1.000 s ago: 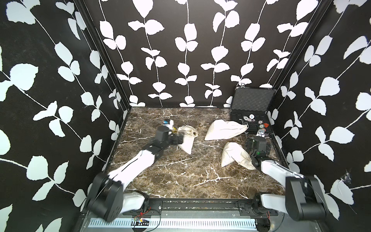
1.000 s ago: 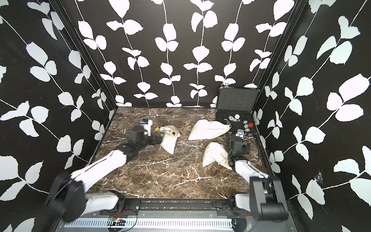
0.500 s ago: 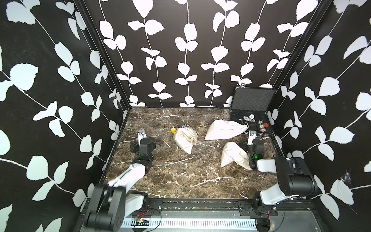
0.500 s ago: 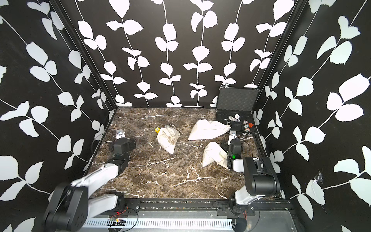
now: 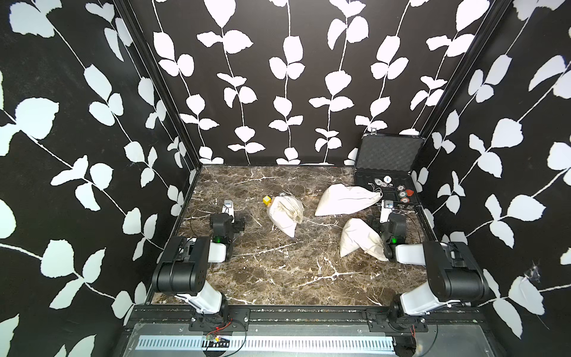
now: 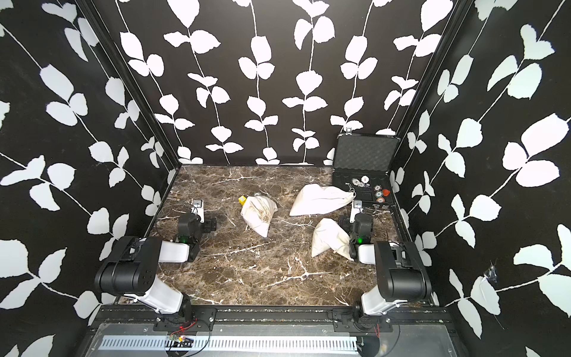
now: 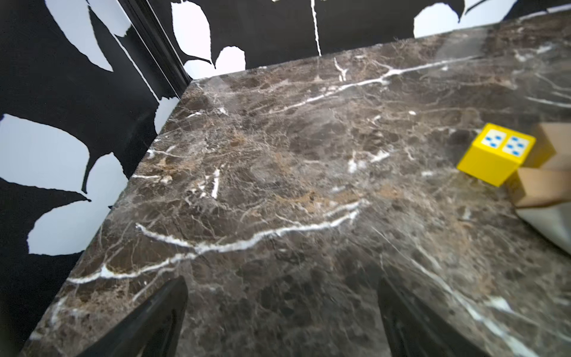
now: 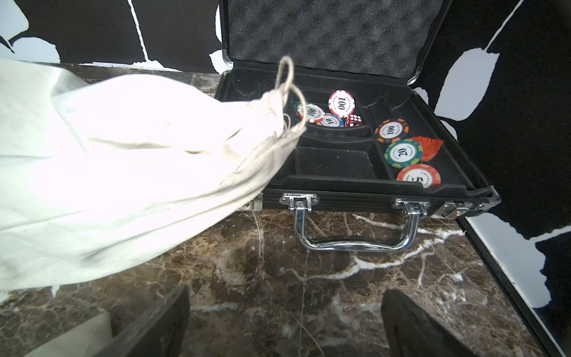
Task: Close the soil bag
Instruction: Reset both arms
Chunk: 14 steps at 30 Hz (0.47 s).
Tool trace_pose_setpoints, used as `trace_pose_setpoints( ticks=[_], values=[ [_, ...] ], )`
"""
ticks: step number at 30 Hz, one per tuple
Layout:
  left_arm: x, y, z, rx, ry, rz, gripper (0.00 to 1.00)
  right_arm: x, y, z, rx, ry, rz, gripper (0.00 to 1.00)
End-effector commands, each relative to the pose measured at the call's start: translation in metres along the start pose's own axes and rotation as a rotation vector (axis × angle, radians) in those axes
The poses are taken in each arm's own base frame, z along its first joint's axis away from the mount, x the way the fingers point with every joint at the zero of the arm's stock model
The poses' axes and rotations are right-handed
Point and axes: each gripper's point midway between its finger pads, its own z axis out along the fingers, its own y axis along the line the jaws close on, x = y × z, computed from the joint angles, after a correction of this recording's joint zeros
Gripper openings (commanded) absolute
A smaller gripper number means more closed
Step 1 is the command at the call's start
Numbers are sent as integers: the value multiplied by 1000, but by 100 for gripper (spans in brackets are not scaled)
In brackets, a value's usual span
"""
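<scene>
The soil bag [image 5: 285,214] [image 6: 259,213] is a dirt-stained white cloth sack lying on the marble table, left of the middle in both top views. Its cloth is gathered in folds on its right side. Only its edge [image 7: 550,222] shows in the left wrist view. My left gripper [image 5: 230,216] [image 6: 197,221] [image 7: 282,287] hovers open and empty over bare marble, well left of the bag. My right gripper [image 5: 386,221] [image 6: 358,221] [image 8: 284,293] is open and empty too, between another white bag [image 5: 358,238] and the case.
A yellow die [image 5: 266,200] [image 7: 494,154] and a brown box [image 7: 543,173] lie by the soil bag's far end. A third white bag [image 5: 346,201] [image 8: 123,160] rests its drawstring mouth on an open black case [image 5: 386,185] [image 8: 340,167] of poker chips at the back right.
The left arm has drawn back from the soil bag's far end to the left front and folded up. The right arm has folded back a little too. The soil bag's cloth has shifted; the other bags have not moved.
</scene>
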Motion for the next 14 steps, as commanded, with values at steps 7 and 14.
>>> trace_pose_setpoints(
  ticks=[7,14],
  values=[
    [-19,-13,0,87,-64,-8,99,-11,9,1,-50,-28,-21,99],
    [-18,-15,-1,99,-62,-4,99,-11,9,1,-49,-28,-21,99]
  ],
)
